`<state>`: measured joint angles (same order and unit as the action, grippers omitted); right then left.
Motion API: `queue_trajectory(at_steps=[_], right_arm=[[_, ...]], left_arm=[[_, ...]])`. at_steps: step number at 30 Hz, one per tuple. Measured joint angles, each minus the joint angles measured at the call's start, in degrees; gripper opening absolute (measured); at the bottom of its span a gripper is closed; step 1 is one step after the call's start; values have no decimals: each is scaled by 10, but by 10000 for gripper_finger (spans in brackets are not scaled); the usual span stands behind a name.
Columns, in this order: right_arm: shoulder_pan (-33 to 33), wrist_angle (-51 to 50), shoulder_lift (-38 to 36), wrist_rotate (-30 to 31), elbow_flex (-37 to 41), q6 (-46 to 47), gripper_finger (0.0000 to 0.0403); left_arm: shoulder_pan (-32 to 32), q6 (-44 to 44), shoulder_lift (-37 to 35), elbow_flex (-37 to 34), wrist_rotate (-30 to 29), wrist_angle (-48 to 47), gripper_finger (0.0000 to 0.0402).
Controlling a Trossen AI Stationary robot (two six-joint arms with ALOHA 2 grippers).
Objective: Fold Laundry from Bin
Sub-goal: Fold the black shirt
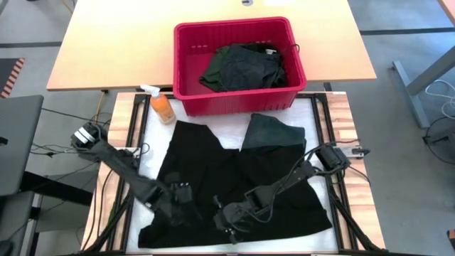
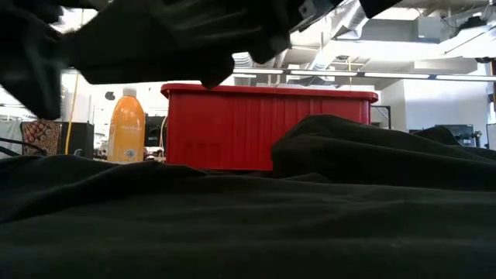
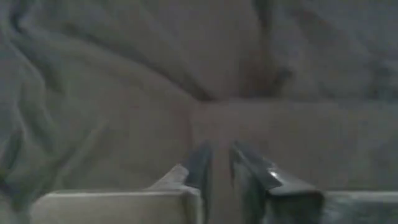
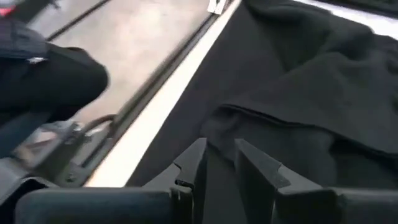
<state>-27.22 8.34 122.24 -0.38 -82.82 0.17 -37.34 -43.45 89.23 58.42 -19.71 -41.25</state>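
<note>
The red ribbed plastic bin [image 1: 186, 65] holds crumpled dark green garments [image 1: 242, 67]. In front of it, a black cloth garment [image 1: 213, 178] lies spread, and on it both the left gripper [image 1: 183, 193] and right gripper [image 1: 229, 220] stand narrowly parted, holding nothing visible.

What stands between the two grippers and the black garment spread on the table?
Nothing visible does. The left gripper and right gripper are both right over the black garment, fingers close to its cloth.

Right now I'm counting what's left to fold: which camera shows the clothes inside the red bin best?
The high view: it looks straight down into the bin onto the dark clothes piled there. The low view shows only the bin's ribbed wall, hiding the contents. Neither wrist view shows the bin.
</note>
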Motion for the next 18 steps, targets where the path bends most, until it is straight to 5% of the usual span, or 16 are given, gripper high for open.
queue_trajectory(at_steps=[9, 18], right_arm=[[-5, -53, -10, -12, 0, 19, 107], [-8, -69, -10, -12, 0, 19, 107]], left_arm=[[101, 91, 0, -71, 99, 118, 171], [117, 98, 0, -126, 174, 219, 193]])
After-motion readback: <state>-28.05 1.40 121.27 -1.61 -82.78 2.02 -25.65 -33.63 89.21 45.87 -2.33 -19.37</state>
